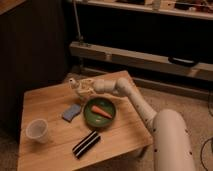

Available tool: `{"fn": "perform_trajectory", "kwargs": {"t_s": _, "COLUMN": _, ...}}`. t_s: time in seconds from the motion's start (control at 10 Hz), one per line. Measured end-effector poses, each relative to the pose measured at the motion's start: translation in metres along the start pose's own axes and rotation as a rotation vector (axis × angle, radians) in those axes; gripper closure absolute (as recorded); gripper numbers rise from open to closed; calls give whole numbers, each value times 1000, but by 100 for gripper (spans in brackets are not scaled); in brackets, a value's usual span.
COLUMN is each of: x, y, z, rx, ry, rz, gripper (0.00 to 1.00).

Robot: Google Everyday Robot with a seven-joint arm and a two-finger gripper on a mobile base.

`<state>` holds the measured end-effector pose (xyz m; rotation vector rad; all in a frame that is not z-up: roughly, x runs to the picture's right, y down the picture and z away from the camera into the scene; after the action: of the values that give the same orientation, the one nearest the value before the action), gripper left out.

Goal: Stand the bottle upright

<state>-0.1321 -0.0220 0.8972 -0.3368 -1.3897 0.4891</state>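
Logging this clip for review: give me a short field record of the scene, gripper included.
gripper: shut on the bottle, above the table's far side
bottle: tilted, white cap up-left, not yet standing
green plate: holds a carrot
blue sponge: left of the plate
cup: upright, front-left of table
black striped object: in front of the plate

Matt wood table (50,107) — plastic bottle (73,83) in smooth gripper (83,90) above it

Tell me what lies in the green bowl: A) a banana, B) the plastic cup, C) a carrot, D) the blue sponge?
C: an orange carrot lies in the green bowl, while the gripper, shut on the bottle, is just behind the bowl near the far edge of the table.
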Motion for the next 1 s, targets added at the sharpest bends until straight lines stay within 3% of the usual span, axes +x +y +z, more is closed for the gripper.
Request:
{"fn": "perform_trajectory", "kwargs": {"t_s": 0.4, "x": 2, "y": -3, "z": -20, "rx": 2, "ry": 61, "rz": -15, "gripper": 100}}
{"fn": "perform_trajectory", "kwargs": {"t_s": 1.0, "x": 3, "y": -12, "z": -27, "rx": -7, "ry": 94, "rz": -11, "gripper": 100}}
